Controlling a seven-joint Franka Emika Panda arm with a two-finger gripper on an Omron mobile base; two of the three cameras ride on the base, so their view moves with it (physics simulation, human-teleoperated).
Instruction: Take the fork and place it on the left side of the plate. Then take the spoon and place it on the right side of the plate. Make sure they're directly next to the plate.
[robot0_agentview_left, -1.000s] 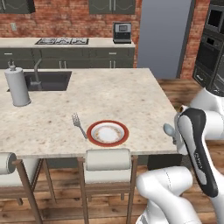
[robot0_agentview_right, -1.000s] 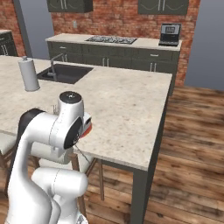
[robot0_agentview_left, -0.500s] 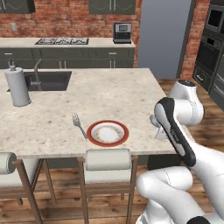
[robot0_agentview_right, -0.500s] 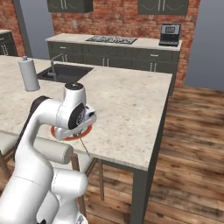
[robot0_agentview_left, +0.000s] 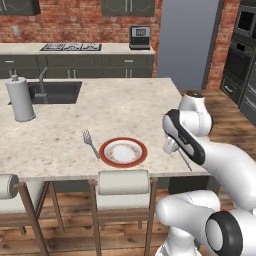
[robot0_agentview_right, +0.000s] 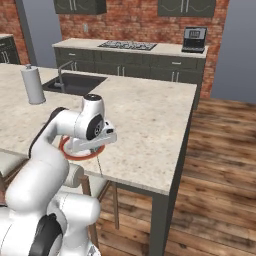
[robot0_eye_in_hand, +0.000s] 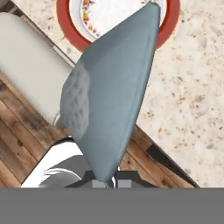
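A: Where is the spoon (robot0_eye_in_hand: 109, 94) sitting?

B: It is hanging in the gripper (robot0_eye_in_hand: 106, 180), pinched near the bowl end, its bowl looming before the hand camera, above the counter (robot0_agentview_left: 125, 110) just right of the plate (robot0_agentview_left: 123, 152).

A: And the fork (robot0_agentview_left: 90, 142)?

B: It is lying directly left of the plate, so that half is looking finished.

A: What is remaining?

B: Lowering the spoon beside the plate's right rim and letting go; it is not yet resting on the counter.
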